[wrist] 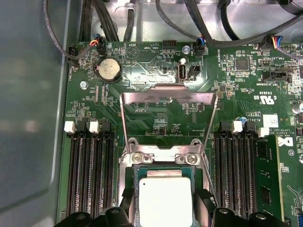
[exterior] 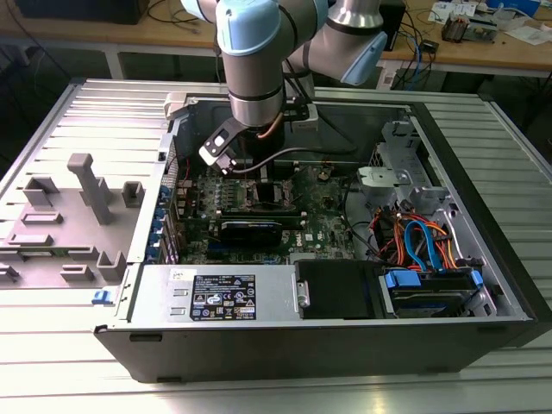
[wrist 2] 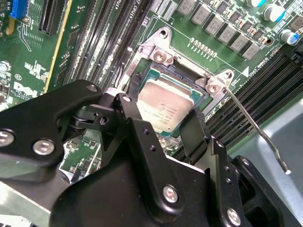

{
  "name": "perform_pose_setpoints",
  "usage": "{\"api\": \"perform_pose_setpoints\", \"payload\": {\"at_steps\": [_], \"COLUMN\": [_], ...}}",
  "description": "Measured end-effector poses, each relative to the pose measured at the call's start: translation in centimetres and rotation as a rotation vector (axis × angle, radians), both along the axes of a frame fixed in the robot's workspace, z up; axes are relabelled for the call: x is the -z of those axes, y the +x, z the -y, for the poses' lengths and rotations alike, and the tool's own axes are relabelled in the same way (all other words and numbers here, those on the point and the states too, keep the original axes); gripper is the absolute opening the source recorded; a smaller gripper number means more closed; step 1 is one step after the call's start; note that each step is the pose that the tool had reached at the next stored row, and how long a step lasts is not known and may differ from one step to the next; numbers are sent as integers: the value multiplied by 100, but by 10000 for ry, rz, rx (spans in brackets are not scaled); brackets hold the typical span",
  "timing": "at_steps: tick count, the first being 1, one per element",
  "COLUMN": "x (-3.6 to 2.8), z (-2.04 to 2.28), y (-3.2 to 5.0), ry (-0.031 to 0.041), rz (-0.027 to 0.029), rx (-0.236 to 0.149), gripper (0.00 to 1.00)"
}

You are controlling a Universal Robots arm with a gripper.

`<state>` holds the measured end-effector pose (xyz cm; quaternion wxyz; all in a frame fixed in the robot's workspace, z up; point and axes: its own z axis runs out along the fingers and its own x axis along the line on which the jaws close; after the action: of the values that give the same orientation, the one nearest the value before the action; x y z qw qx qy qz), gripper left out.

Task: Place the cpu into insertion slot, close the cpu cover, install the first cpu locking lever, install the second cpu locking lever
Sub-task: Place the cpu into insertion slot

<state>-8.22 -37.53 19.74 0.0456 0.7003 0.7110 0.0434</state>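
In the upper centre of the exterior view we see the gripper down inside the computer case, over the motherboard. Its fingers clasp two opposite edges of the cpu, which lies in the insertion slot. The cpu cover stands swung open beside the slot, and a thin locking lever juts out unlatched.

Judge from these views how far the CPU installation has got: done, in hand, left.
Done, nearly: the cpu lies in the insertion slot, though whether it is fully seated is unclear. In hand: the gripper is at the cpu. Left: the cpu cover stands swung open, and a locking lever sticks out unlatched, so cover and both levers remain.
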Motion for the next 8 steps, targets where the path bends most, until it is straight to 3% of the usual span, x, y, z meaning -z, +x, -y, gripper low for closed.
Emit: {"api": "perform_pose_setpoints", "payload": {"at_steps": [8], "x": [0], "z": [-4], "y": [-5], "ry": [-1], "rz": [-1], "rx": [2], "gripper": [62]}}
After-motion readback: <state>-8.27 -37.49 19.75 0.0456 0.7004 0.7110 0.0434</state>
